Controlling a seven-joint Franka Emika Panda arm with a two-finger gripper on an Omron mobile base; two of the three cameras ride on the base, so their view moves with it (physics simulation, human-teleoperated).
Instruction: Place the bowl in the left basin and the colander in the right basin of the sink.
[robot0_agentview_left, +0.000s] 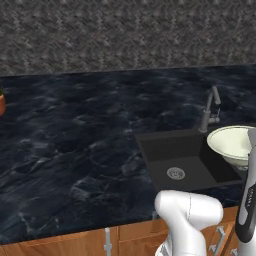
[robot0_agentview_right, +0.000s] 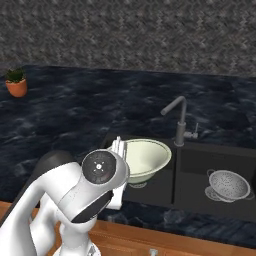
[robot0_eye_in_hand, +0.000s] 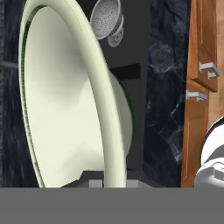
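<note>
- The dark marbled counter spreads wide across the scene, a grey speckled wall behind it and wooden cabinet fronts below its front edge.
- Set into it, the black sink with its two wells and a central divider; the grey faucet stands at the back, spout curving to the left.
- The left basin shows its round silver drain in the left base view.
- Here's the bowl, cream-white, tilted, over the left basin. Its bottom is held well above the basin floor.
- In the hand view the bowl's rim runs straight down between the finger tips of the gripper, so the fingers are clamped on that rim, grasping the bowl.
- Over in the right basin, the colander rests on the floor, leaning a little, well apart from the bowl.
- Far left on the counter, a small potted plant in an orange pot.
</note>
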